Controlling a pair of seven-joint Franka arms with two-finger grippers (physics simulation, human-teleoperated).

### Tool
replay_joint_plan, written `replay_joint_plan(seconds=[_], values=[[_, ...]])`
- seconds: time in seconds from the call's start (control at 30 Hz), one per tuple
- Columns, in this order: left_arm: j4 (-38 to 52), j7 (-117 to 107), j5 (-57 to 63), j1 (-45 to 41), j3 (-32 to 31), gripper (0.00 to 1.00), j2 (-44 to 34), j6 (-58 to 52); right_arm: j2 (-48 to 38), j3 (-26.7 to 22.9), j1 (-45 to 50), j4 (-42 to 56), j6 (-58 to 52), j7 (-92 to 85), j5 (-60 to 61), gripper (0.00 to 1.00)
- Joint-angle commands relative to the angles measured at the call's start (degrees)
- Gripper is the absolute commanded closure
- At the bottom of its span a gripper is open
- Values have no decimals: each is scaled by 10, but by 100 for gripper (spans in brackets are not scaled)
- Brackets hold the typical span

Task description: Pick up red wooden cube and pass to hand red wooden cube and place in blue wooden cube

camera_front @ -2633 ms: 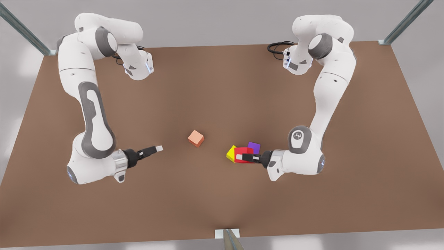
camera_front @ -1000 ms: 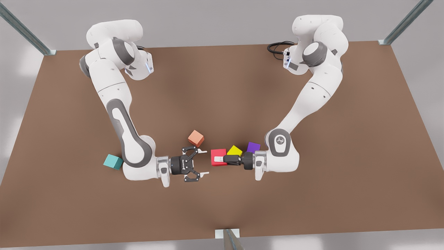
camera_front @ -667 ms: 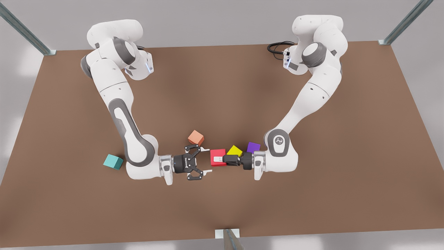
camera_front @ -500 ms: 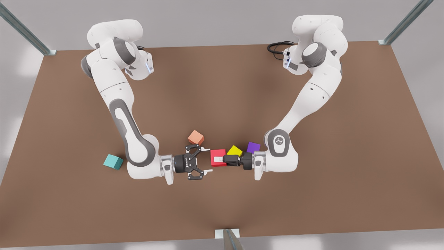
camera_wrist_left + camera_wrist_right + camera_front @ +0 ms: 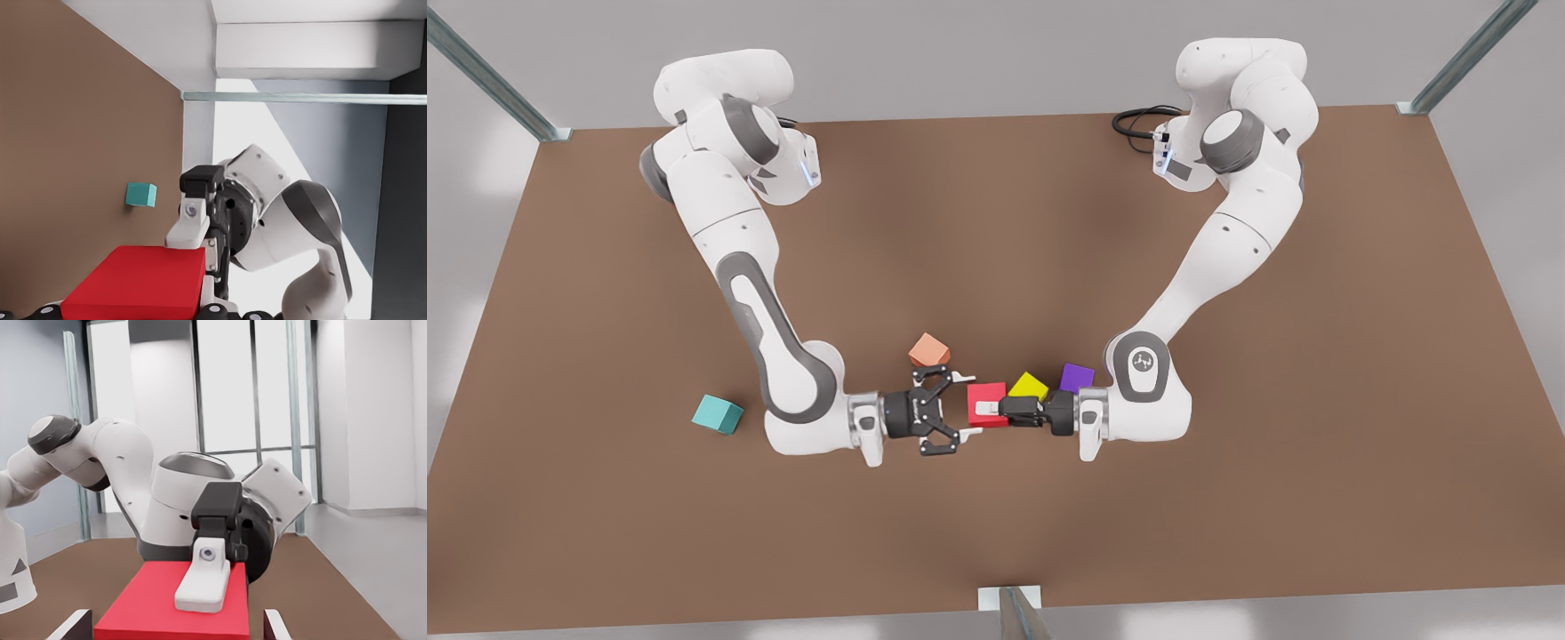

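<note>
Half a second on, I had the right gripper's (image 5: 966, 406) spread fingers bracketing the red wooden cube (image 5: 983, 393), which the left gripper (image 5: 989, 408) held clamped mid-counter (image 5: 1227, 498), so the handover looked ready for closing; the blue wooden cube (image 5: 718, 414) sat well apart.

The red wooden cube (image 5: 987, 393) is partly covered by a finger of the left gripper (image 5: 985, 408) and is cut off at the edge in both wrist views. The purple cube (image 5: 1077, 375) is partly hidden behind that arm's wrist.
</note>
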Motion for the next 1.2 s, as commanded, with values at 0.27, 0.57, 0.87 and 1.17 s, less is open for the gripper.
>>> replay_joint_plan(seconds=[0.27, 0.57, 0.87, 1.17], values=[[0, 30, -5, -2, 0, 37, -1, 7, 4, 0, 12, 0, 9, -8, 16, 4], [0, 21, -5, -2, -1, 37, -5, 8, 11, 0, 19, 0, 16, -8, 17, 4], [-1, 19, -14, -4, -1, 0, -5, 15, 11, 0, 21, 0, 18, -9, 17, 55], [14, -57, 587, 322, -20, 0, -136, -479, -20, -7, -55, -37, -20, 57, -158, 54]])
